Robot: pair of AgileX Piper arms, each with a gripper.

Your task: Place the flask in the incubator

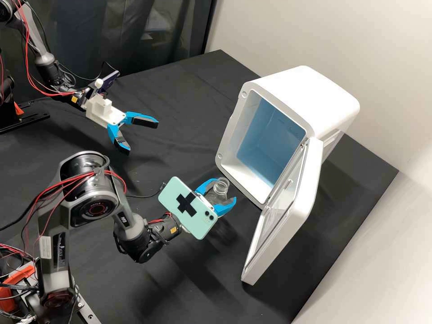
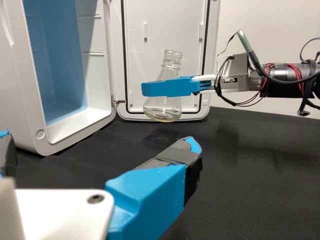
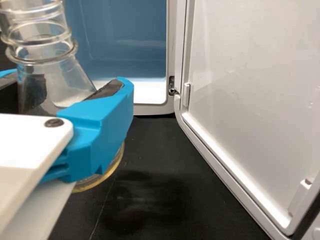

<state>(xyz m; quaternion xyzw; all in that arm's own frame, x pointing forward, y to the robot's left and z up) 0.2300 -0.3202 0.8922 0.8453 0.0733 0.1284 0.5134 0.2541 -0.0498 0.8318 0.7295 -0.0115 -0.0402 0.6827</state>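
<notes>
A clear glass flask (image 1: 221,184) stands upright between the blue fingers of my right gripper (image 1: 221,192), which is shut on its body. It hangs slightly above the black bench, just in front of the white incubator (image 1: 315,99) with its blue inside. The incubator's door (image 1: 279,216) is swung open. In the right wrist view the flask (image 3: 45,55) sits in my right gripper (image 3: 62,82), facing the blue chamber (image 3: 120,40). My left gripper (image 1: 140,135) is open and holds nothing, farther back on the bench. Its wrist view shows the flask (image 2: 162,107) and the incubator (image 2: 30,115).
The open door (image 2: 165,30) stands close behind the flask, to the right of the opening. A mint green phone (image 1: 189,213) is mounted on the right wrist. Red cables run along both arms. The bench's edge lies just beyond the incubator, by the white wall.
</notes>
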